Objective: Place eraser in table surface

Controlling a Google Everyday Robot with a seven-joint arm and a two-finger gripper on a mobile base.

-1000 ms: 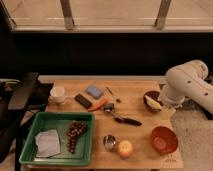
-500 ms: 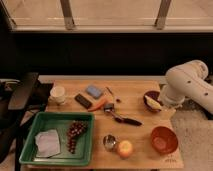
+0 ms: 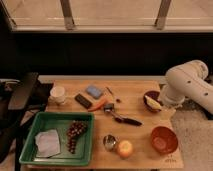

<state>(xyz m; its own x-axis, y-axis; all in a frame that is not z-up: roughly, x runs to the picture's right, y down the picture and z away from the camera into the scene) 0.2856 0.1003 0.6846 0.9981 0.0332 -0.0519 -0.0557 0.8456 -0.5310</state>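
The eraser (image 3: 83,101) is a small flat black block lying on the wooden table surface (image 3: 140,90), left of centre, between the white cup (image 3: 58,94) and the carrot (image 3: 98,104). Nothing touches it. My white arm (image 3: 187,85) reaches in from the right. My gripper (image 3: 166,102) is at the arm's lower end, at the table's right edge beside a dark bowl (image 3: 152,101), far from the eraser.
A light-blue pad (image 3: 93,91) lies behind the eraser. A green tray (image 3: 30,150) at the front left holds grapes (image 3: 75,133) and a white cloth (image 3: 47,143). A black spoon (image 3: 122,118), a metal cup (image 3: 109,142), a round fruit (image 3: 124,148) and an orange bowl (image 3: 163,140) sit in front.
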